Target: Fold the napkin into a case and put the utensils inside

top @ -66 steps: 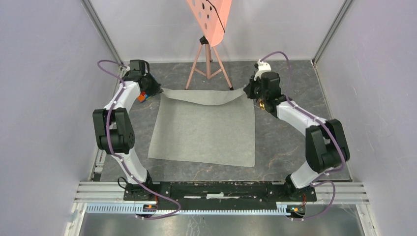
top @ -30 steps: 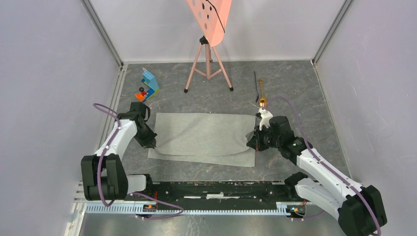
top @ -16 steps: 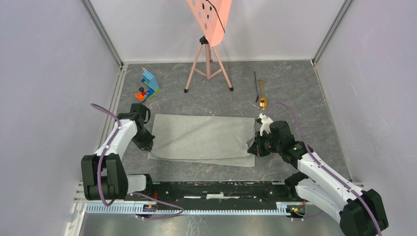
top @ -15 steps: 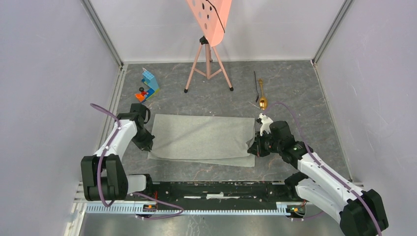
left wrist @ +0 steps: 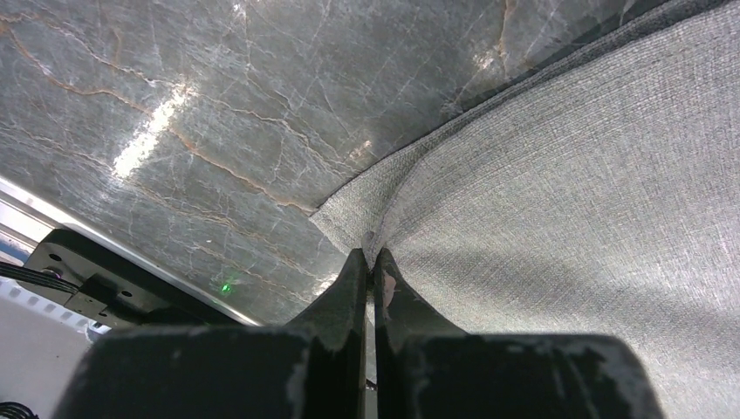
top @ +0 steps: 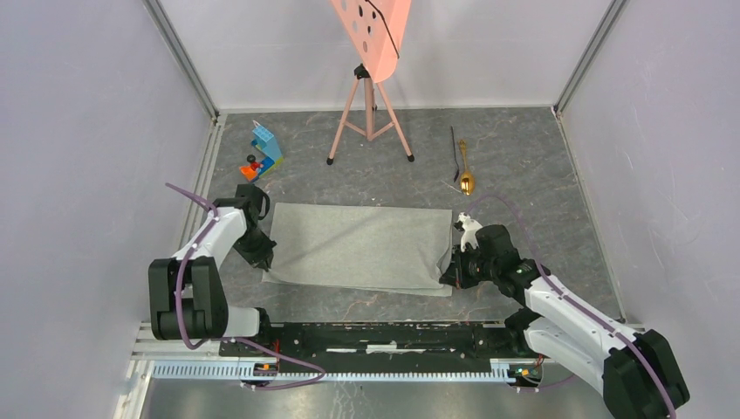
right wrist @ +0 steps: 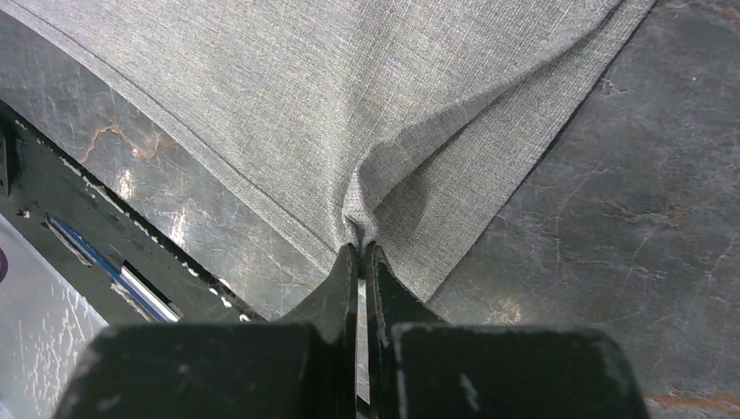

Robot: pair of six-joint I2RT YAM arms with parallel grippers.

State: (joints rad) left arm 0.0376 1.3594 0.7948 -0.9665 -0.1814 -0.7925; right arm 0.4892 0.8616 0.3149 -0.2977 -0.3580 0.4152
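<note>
On the dark marbled table [top: 524, 157], left fingers [left wrist: 358, 275] and right fingers [right wrist: 347, 269] each clamp a corner of the napkin [top: 358, 244].

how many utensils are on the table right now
2: a gold spoon and a thin black utensil lie side by side on the table, beyond the far right corner of the napkin. The folded napkin could hide more.
</note>
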